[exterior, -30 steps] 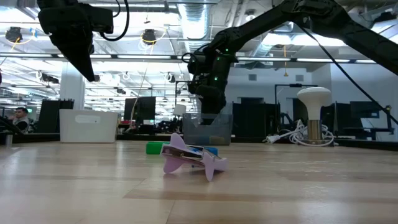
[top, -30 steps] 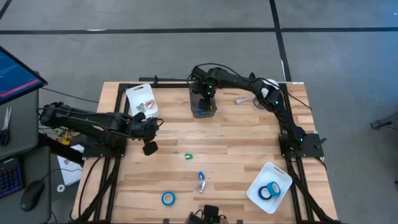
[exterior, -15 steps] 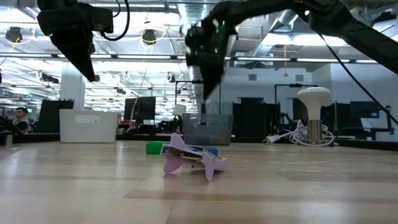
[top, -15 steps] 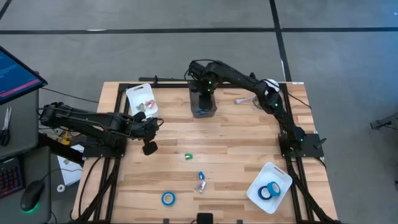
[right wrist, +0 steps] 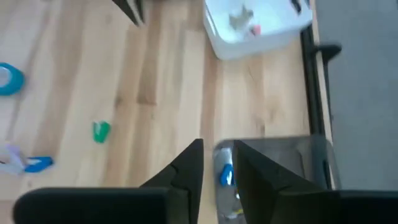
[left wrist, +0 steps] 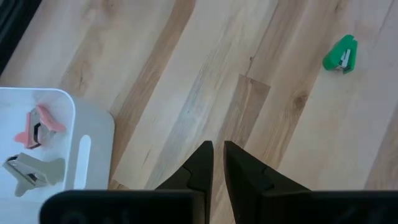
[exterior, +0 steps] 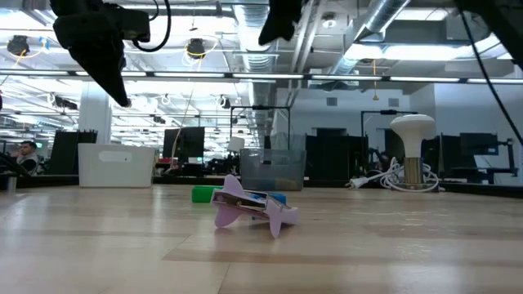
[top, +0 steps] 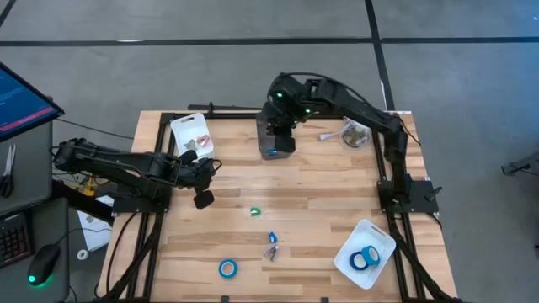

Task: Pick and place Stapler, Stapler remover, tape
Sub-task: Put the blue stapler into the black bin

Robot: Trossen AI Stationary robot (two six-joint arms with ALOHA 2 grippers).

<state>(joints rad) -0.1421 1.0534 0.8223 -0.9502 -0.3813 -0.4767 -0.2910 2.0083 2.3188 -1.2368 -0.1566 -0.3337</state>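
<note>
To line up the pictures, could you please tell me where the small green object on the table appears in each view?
High view: small green object at table centre.
Low view: left of centre, behind the purple piece.
Left wrist view: upper right corner.
Right wrist view: left of centre.
Shared landmark: the white tray.

— What sort of place is this looking like?
— A robotics lab in an open office: exposed ceiling ducts are running overhead, monitors are lining the desks behind, and a wooden surface is sitting on grey concrete floor.
</note>
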